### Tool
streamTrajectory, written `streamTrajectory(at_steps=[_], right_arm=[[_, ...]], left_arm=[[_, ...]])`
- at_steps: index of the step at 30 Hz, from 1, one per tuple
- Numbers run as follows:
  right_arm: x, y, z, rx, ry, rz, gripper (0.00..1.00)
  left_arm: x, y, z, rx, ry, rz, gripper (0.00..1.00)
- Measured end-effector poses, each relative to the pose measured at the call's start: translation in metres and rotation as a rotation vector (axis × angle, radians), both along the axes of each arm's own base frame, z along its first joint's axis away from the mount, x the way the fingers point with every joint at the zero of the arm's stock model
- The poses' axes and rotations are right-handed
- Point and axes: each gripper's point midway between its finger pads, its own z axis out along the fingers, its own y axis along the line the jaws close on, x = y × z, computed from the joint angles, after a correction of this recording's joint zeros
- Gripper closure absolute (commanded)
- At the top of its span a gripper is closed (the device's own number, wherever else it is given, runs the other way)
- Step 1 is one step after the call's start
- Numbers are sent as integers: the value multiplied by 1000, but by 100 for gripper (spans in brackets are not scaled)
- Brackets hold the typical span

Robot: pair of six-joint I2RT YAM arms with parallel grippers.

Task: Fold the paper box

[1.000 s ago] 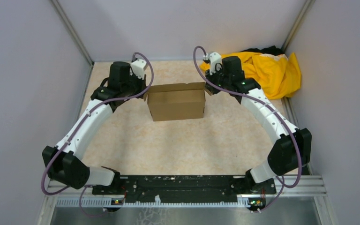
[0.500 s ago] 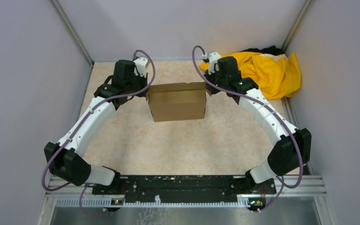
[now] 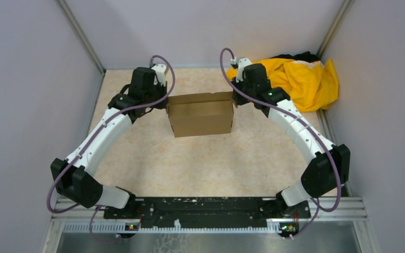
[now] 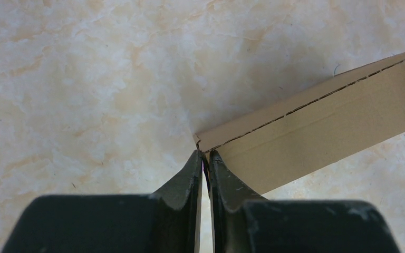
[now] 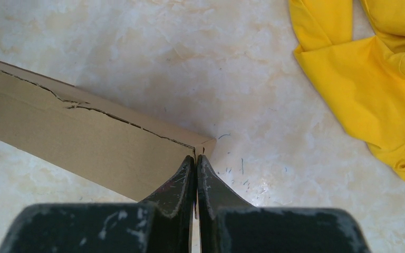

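Your left gripper (image 4: 204, 156) is pinching a corner of the paper box (image 3: 199, 117), and the cardboard runs off to its right. Your right gripper (image 5: 196, 159) has its fingers pressed tight together, tips at the box's opposite corner, possibly nipping it, though that's hard to tell. The yellow cloth (image 5: 379, 79) lies to that hand's right.

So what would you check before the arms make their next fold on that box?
1. Left gripper pinching a box corner: ok.
2. Right gripper holding the other corner: shut at it, hold cannot tell.
3. Box squarely between the two grippers: ok.
4. Cloth apart from box: ok.
5. Cardboard intact: not ok, ragged split along the edge near the right gripper.
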Motion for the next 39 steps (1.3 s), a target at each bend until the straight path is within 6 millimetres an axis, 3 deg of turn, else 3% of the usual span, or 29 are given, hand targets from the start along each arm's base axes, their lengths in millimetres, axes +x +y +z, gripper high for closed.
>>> streamTrajectory(at_steps=[39], right_arm=[[2, -3, -1, 86, 32, -255, 100]], left_arm=[[-3, -8, -2, -20, 14, 94, 87]])
